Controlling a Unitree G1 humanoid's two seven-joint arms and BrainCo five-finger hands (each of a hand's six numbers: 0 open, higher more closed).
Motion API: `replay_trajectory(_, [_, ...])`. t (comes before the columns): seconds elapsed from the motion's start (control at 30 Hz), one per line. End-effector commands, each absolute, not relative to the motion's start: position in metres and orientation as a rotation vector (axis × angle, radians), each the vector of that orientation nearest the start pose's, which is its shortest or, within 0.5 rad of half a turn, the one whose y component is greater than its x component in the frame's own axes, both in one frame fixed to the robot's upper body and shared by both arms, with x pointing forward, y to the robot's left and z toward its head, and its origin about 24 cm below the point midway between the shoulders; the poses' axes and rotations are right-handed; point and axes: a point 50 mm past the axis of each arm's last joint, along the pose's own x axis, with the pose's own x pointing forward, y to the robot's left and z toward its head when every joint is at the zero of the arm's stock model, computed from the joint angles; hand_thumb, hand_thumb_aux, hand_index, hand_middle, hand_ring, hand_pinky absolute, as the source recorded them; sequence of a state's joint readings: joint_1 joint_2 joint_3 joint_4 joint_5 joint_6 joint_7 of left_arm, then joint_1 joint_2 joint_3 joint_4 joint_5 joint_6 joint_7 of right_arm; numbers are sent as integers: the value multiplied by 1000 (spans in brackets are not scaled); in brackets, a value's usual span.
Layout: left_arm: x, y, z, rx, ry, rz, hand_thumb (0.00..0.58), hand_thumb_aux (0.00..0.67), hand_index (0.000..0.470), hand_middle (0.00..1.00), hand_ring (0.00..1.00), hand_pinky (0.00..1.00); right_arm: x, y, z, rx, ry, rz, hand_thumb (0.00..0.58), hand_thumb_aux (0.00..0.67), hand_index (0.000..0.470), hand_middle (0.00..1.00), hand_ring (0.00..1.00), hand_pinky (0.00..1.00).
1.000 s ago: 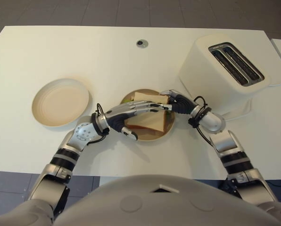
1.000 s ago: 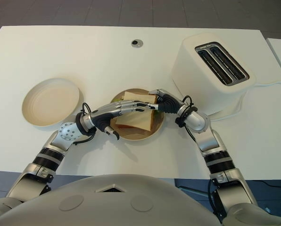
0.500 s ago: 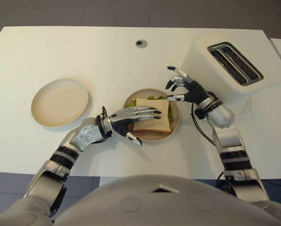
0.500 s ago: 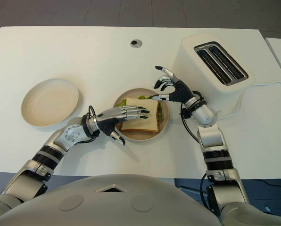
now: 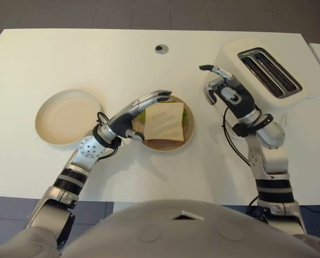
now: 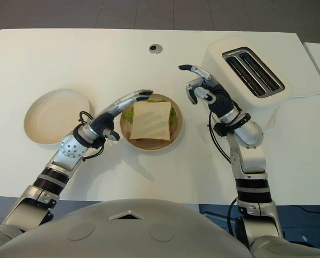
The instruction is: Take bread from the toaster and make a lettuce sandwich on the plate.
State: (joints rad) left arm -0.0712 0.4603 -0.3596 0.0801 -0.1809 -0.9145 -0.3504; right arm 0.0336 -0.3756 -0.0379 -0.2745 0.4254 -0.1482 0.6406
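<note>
Square bread slice point(image 5: 164, 121) is covering green lettuce point(image 5: 186, 114) on round tan plate point(image 5: 165, 146); left hand point(image 5: 130, 114) hovering flat alongside, right hand point(image 5: 227, 94) mostly curled near white toaster point(image 5: 256, 72).

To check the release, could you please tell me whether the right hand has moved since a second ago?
Yes. The right hand has lifted off the plate and drawn back to the left side of the toaster.
</note>
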Motion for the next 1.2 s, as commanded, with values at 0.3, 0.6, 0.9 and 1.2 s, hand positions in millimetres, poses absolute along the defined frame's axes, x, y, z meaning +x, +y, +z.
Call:
replay_trajectory(0.3, [136,130,70,72,-482,-1523,580,670,470,1000,1000,1000,142,-156,80,-243,-234,1415,580,670,470,1000,1000,1000])
replay_trajectory(0.6, [141,140,5,455,-137,-1538,580,670,470,1000,1000,1000,147,-147,16,-598,72,1431,580,670,470,1000,1000,1000])
replay_trajectory(0.9, [229,143,-8,822,-134,-1009,580,670,470,1000,1000,1000,211,-131,3,-732,-12,960,580,670,470,1000,1000,1000])
replay_trajectory(1.2, [279,142,11,735,-259,-532,580,670,470,1000,1000,1000,250,-112,26,-540,-221,633,580,670,470,1000,1000,1000])
